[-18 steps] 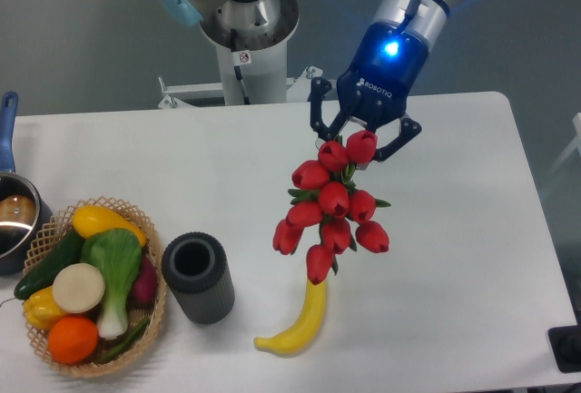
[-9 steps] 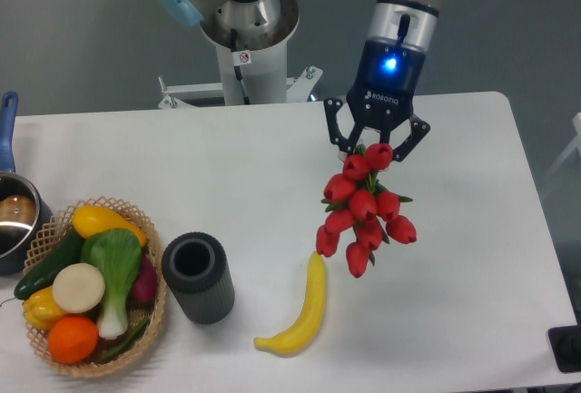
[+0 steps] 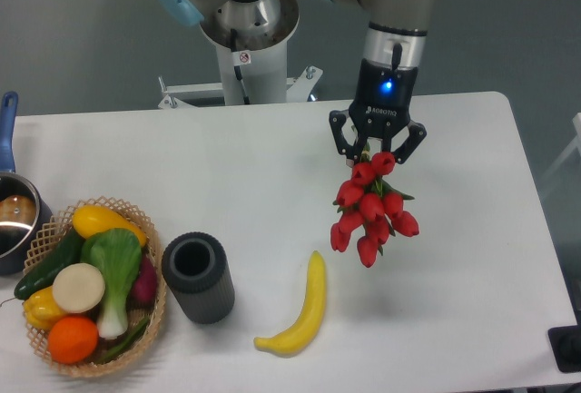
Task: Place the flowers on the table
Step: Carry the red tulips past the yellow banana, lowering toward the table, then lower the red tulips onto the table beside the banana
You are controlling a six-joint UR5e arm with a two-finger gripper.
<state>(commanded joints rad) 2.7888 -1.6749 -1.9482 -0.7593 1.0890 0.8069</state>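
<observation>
The flowers (image 3: pixel 372 209), a bunch of red tulips with green leaves, hang blooms-down from my gripper (image 3: pixel 376 152). The gripper is shut on the stems at the top of the bunch; the stems themselves are mostly hidden between the fingers. The bunch is held above the white table (image 3: pixel 472 257), over its right-centre part, to the right of a yellow banana. The lowest blooms hang clear of the tabletop.
A yellow banana (image 3: pixel 301 311) lies near the front, left of the flowers. A black cylinder vase (image 3: pixel 197 277) stands left of it. A wicker basket (image 3: pixel 89 280) of vegetables sits at the front left, and a pot (image 3: pixel 13 216) at the left edge.
The gripper has moved right and a little back with the flowers, from over the banana's tip to beside it. The bunch now hangs more upright.
</observation>
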